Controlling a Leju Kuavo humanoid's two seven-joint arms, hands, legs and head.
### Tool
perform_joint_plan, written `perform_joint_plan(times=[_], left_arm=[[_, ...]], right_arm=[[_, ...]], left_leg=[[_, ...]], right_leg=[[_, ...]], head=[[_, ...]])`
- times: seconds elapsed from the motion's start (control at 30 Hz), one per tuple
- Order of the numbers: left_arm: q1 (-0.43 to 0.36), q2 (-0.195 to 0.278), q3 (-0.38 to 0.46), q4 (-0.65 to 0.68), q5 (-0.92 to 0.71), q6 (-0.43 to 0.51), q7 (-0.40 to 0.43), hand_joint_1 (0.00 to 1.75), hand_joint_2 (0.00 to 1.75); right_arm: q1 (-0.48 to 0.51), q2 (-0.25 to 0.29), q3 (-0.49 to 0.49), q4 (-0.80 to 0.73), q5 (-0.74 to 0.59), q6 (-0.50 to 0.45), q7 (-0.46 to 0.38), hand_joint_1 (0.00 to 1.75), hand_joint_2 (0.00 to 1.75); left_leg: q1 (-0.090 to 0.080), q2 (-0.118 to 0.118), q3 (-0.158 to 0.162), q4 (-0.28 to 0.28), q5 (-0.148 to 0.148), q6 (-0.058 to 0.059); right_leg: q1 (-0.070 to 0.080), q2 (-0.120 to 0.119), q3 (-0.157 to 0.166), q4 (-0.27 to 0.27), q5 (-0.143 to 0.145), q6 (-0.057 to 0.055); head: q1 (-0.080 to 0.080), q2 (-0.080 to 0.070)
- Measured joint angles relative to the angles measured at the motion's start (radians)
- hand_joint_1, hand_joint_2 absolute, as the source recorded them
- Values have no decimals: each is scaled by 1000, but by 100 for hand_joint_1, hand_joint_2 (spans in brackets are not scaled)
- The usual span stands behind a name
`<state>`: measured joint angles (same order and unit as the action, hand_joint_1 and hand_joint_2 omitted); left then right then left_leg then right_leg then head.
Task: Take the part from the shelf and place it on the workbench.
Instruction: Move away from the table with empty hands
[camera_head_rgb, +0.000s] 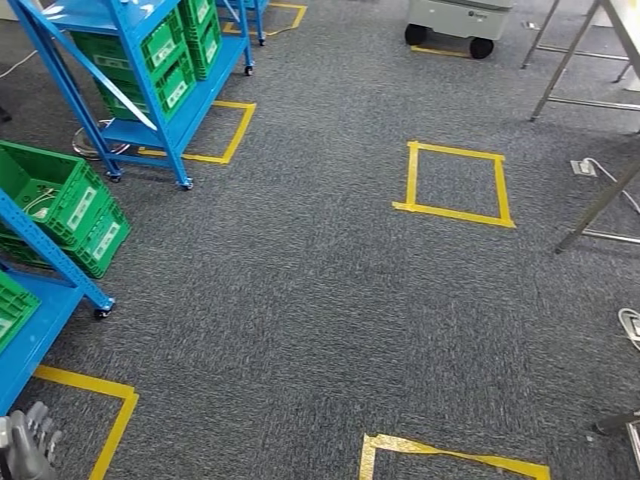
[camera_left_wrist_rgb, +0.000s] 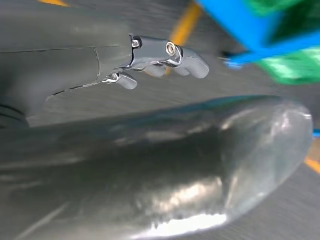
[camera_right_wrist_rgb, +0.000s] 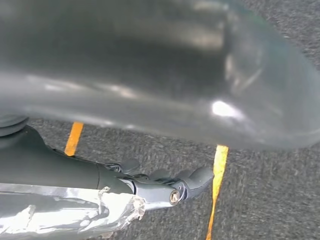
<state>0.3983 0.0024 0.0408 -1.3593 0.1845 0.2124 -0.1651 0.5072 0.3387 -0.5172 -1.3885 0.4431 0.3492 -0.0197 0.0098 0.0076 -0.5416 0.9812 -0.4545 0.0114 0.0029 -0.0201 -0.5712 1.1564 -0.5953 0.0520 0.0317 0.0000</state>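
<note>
The robot is looking down over grey carpet marked with yellow tape squares (camera_head_rgb: 455, 185), with the blue shelf (camera_head_rgb: 162, 75) standing off to its left and carrying green crates (camera_head_rgb: 170, 55); more crates (camera_head_rgb: 64, 205) are sitting on a nearer blue rack at the left edge. The part itself cannot be told from here; judging by the task, it is probably lying in one of those crates, well apart from both hands. The main risk is in the approach: the shelf is sitting to one side rather than ahead, so a badly judged turn could be bringing the hanging left arm against the blue frame or a caster, or leaving the robot too oblique to reach into a crate. The left hand (camera_head_rgb: 26, 445) is hanging low at the robot's side, its fingers (camera_left_wrist_rgb: 188, 60) lying nearly straight and slightly apart, holding nothing. The right hand (camera_right_wrist_rgb: 113, 187) is likewise hanging over the carpet beside a tape line, fingers (camera_right_wrist_rgb: 198, 177) extended, gently curved and carrying nothing. The bench cannot be identified with certainty among the metal legs at the right.
</note>
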Motion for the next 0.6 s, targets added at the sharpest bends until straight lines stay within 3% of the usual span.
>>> perform_joint_plan(times=[0.07, 0.1, 0.13, 0.17, 0.23, 0.3, 0.37, 0.43, 0.5, 0.57, 0.6], left_arm=[[-1, -17, 30, 96, -34, -32, 22, 0, 0], [1, -24, 42, 138, -53, -43, 36, 0, 0], [3, -32, 53, 177, -73, -52, 51, 0, 0], [4, -39, 61, 211, -94, -60, 67, 0, 0], [4, -52, 70, 259, -134, -78, 93, 0, 0], [4, -59, 73, 288, -171, -105, 106, 0, 0], [7, -59, 67, 308, -197, -136, 111, 0, 0], [12, -52, 52, 323, -215, -157, 114, 0, 0], [9, -42, 29, 332, -229, -164, 114, 0, 0], [4, -34, 8, 341, -234, -165, 113, 0, 0], [3, -31, 0, 345, -235, -165, 113, 0, 0]], right_arm=[[4, -7, 8, 5, -14, -14, 2, 0, 0], [4, -11, 14, 7, -21, -21, 3, 0, 0], [4, -16, 19, 9, -27, -30, 2, 0, 0], [4, -21, 26, 11, -35, -39, 1, 0, 0], [5, -30, 39, 13, -51, -59, -3, 0, 0], [7, -42, 57, 14, -77, -79, 1, 0, 0], [14, -61, 86, 9, -115, -93, 18, 0, 0], [20, -81, 117, -1, -148, -101, 35, 0, 0], [28, -96, 138, -6, -166, -110, 45, 0, 0], [35, -109, 154, -7, -175, -115, 52, 0, 0], [37, -114, 162, -7, -176, -116, 53, 0, 0]], left_leg=[[-1, -25, -4, 0, 2, 3], [-2, -37, -5, 1, 2, 3], [-2, -51, -4, 1, 2, 3], [-1, -66, -3, 1, 3, 2], [0, -96, -4, 3, 5, -3], [3, -122, -13, 4, 10, -14], [8, -143, -22, 4, 16, -27], [6, -111, -39, 30, -5, -36], [2, -51, -85, 126, -67, -42], [3, -27, -136, 244, -122, -48], [4, -22, -145, 268, -125, -50]], right_leg=[[-1, 16, -57, 119, -44, 1], [-1, 18, -65, 133, -38, 0], [-1, 21, -54, 106, -13, -2], [-2, 31, -26, 45, 26, -6], [-5, 79, 37, -95, 86, -14], [-5, 108, 63, -157, 96, -19], [-3, 89, 69, -165, 97, -26], [-4, 64, 74, -174, 106, -36], [-5, 33, 74, -180, 110, -43], [-4, -1, 70, -180, 109, -46], [-4, -18, 67, -180, 107, -46]], head=[[0, 0], [0, 0], [0, 0], [0, 0], [0, 0], [0, 0], [-1, 0], [-4, 0], [-8, 0], [-10, 0], [-10, 0]])
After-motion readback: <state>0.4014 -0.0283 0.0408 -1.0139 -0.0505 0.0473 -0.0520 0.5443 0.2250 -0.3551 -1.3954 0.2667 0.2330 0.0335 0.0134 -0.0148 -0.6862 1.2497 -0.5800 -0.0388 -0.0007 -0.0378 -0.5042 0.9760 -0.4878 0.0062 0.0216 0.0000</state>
